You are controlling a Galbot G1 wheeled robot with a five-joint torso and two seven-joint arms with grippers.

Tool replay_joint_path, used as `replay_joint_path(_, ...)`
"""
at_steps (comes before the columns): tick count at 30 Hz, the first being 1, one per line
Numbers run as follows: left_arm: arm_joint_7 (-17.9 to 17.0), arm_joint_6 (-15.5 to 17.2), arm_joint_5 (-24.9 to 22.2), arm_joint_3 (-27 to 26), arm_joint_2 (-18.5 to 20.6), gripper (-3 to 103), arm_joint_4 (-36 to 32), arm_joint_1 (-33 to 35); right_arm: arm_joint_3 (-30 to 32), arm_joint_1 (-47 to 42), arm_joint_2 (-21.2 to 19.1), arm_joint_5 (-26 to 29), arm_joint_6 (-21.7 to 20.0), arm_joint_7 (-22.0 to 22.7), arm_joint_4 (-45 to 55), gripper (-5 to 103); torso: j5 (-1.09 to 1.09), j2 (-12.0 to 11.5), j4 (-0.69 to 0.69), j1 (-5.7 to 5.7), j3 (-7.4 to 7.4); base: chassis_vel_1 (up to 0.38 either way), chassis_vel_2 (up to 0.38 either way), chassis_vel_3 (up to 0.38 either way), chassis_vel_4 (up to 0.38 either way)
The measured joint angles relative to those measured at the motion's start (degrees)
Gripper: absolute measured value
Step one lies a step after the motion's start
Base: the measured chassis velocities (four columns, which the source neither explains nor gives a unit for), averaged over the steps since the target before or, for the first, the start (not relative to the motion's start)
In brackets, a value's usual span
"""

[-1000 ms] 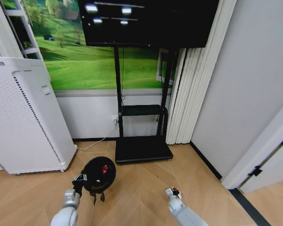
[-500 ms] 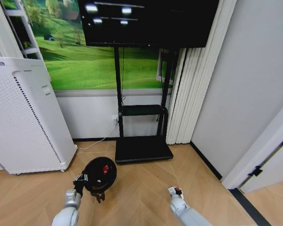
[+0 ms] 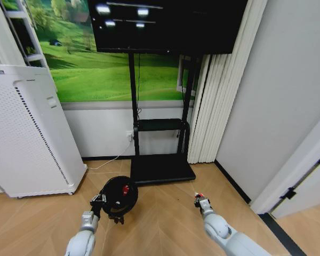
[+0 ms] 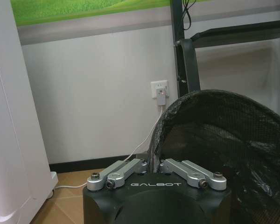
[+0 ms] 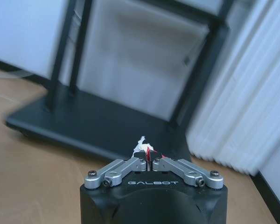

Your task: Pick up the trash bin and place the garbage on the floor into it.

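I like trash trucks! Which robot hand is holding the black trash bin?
The left gripper. It is shut on the rim of the trash bin, carrying it. The right gripper pinches a small red-and-white scrap instead.

You will find the trash bin walled in fine dark mesh, lined with thin, crinkled, faintly glossy black film. Each tool, left tool and right tool, has brushed bare-metal finger links on a matt black housing. The scrap pinched in the right tool looks like crumpled red-and-white paper or foil. The floor is smooth wood-grain plank with a satin sheen.
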Motion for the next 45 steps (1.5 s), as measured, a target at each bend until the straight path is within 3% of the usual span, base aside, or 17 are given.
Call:
replay_joint_path(2,-0.02,-0.05,0.5,0.2,-0.51,4,0.5,-0.35,1.67,-4.15,-2.48,-3.83,6.59,-4.84,7.61,2,0.0,0.0,0.04,0.0,0.0,0.0,0.0,0.0,0.0)
replay_joint_path(3,-0.02,-0.05,0.5,0.2,-0.51,4,0.5,-0.35,1.67,-4.15,-2.48,-3.83,6.59,-4.84,7.61,2,0.0,0.0,0.04,0.0,0.0,0.0,0.0,0.0,0.0)
replay_joint_path(5,-0.04,-0.07,0.87,1.23,-1.14,4,1.39,-1.46,2.26,-7.1,-3.92,-9.56,15.94,-11.35,12.67,2,-0.01,0.0,-0.01,0.0,0.0,0.0,0.0,0.0,0.0)
replay_joint_path(6,-0.15,-0.06,0.98,2.11,-1.47,4,1.89,-2.38,1.64,-7.1,-4.02,-12.01,20.92,-14.51,13.89,2,0.01,0.0,0.04,0.0,0.0,0.0,0.0,0.0,0.0)
replay_joint_path(7,-0.15,-0.06,0.98,2.11,-1.47,4,1.89,-2.38,1.64,-7.1,-4.02,-12.01,20.92,-14.51,13.89,2,0.01,0.0,0.04,0.0,0.0,0.0,0.0,0.0,0.0)
replay_joint_path(9,-0.37,0.09,1.25,3.91,-1.87,4,2.79,-4.33,0.53,-6.47,-3.62,-13.16,25.88,-17.53,14.31,2,0.01,0.0,0.03,0.0,0.0,0.0,0.0,0.0,0.0)
replay_joint_path(15,-0.61,0.72,2.26,7.75,-3.43,4,4.95,-8.64,-3.34,-3.55,-1.05,-15.12,32.45,-21.5,11.86,2,0.0,0.0,0.0,0.0,0.01,0.0,0.0,0.0,0.0)
replay_joint_path(25,-0.84,0.8,4.73,12.13,-6.96,4,8.2,-11.5,-10.64,3.13,5.32,-16.09,34.29,-22.05,3.74,2,0.0,0.0,0.02,0.0,0.01,0.0,0.0,0.0,0.0)
replay_joint_path(39,-0.89,0.62,5.85,14.26,-8.18,4,8.25,-9.83,-13.95,6.49,10.63,-19.52,35.3,-20.77,-6.07,-1,0.0,0.0,0.02,0.0,0.01,0.0,0.0,0.0,0.0)
replay_joint_path(45,-0.89,0.61,5.87,14.19,-8.0,4,8.1,-9.68,-13.85,6.69,10.54,-19.32,34.26,-20.25,-6.7,25,0.0,0.0,0.02,0.01,0.01,0.0,0.0,0.0,0.0)
